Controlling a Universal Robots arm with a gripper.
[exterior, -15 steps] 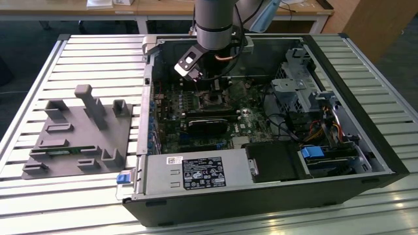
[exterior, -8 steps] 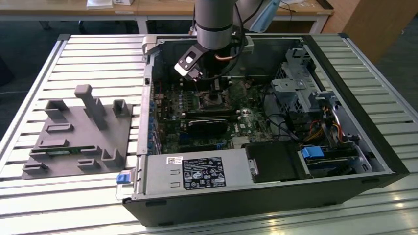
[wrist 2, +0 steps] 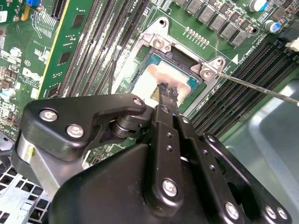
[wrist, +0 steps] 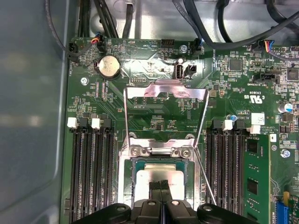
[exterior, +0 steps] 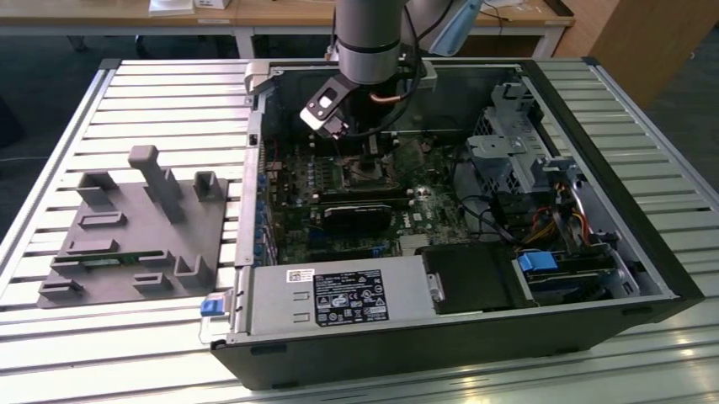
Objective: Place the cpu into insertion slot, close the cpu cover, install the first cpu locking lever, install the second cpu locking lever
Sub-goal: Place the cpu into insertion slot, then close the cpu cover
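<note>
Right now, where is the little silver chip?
In the first wrist view, the cpu lies in the insertion slot, right at the tool, with memory slots on both sides.

Silver-grey, with pale tan smear, on cpu (wrist: 148, 174) top; bright silver for cpu cover (wrist: 167, 89); green across circuit board (wrist: 233, 95); black for gripper (wrist: 161, 185) and memory slots (wrist: 91, 172); pale grey slatted stripes on table (exterior: 146, 93).

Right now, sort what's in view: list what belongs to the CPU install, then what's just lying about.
Job in hand:
cpu, lying in the insertion slot
cpu cover, swung open
locking lever, not latched
pincer, over the cpu

Lying about:
coin battery
memory slots
grey fixture tray
power supply
</note>
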